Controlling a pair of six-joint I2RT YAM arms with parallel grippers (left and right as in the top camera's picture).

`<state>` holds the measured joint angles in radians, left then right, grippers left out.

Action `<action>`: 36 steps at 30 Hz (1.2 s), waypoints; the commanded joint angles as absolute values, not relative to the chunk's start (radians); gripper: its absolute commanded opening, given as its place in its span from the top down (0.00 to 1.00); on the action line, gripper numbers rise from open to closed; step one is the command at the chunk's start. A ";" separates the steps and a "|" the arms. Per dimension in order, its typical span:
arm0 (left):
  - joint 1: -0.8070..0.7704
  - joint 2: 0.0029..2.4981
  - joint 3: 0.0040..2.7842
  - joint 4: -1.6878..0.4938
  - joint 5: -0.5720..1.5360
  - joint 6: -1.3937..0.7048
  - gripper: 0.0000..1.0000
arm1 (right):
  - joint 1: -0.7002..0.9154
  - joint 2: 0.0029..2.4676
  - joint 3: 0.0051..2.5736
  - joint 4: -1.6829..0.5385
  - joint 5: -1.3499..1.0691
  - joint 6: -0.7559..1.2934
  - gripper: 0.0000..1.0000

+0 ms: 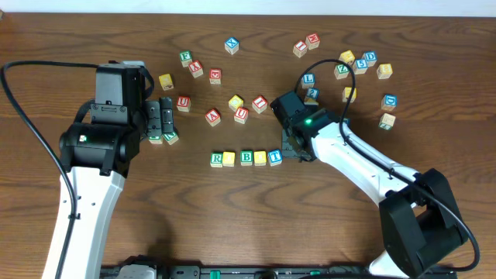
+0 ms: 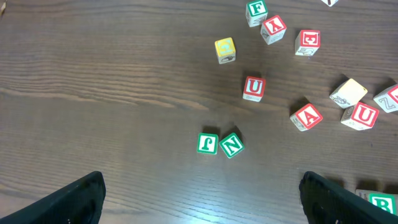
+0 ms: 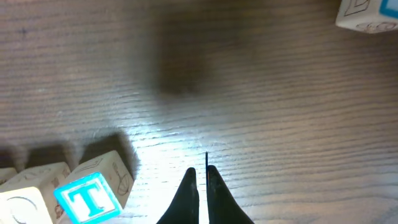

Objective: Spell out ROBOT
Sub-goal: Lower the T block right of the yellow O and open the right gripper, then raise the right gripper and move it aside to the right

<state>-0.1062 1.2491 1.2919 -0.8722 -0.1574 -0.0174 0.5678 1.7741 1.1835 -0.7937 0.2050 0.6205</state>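
A row of letter blocks lies at mid-table: green R (image 1: 217, 159), a yellow block (image 1: 229, 159), green B (image 1: 246, 158), a yellow block (image 1: 260, 158) and blue T (image 1: 274, 157). My right gripper (image 1: 291, 147) is shut and empty, low over the table just right of the T block (image 3: 87, 199); its fingertips (image 3: 202, 177) are pressed together. My left gripper (image 1: 160, 116) is open and empty (image 2: 202, 199) above the left side of the table, near a green J block (image 2: 208, 143) and a green N block (image 2: 231, 145).
Loose letter blocks are scattered across the far half of the table: red U (image 2: 253, 88), red A (image 2: 306, 116), another red U (image 2: 360, 116), a yellow block (image 2: 225, 50), and a cluster at the far right (image 1: 364, 66). A blue-edged block (image 3: 367, 14) lies beyond the right gripper.
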 commanded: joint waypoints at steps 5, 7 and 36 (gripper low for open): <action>-0.101 1.248 1.308 -0.875 -0.167 0.000 0.02 | 0.631 1.774 1.111 -0.749 0.187 0.701 0.99; -0.101 1.249 1.308 -0.875 -0.167 0.000 0.02 | 0.649 1.774 1.079 -0.715 0.186 0.725 0.99; -0.101 1.248 1.308 -0.875 -0.167 0.000 0.02 | 0.710 1.774 1.045 -0.582 0.158 0.728 0.99</action>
<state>-0.1062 1.2491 1.2919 -0.8726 -0.1574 -0.0174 0.7036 1.7737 1.0500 -0.5861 0.1387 0.7158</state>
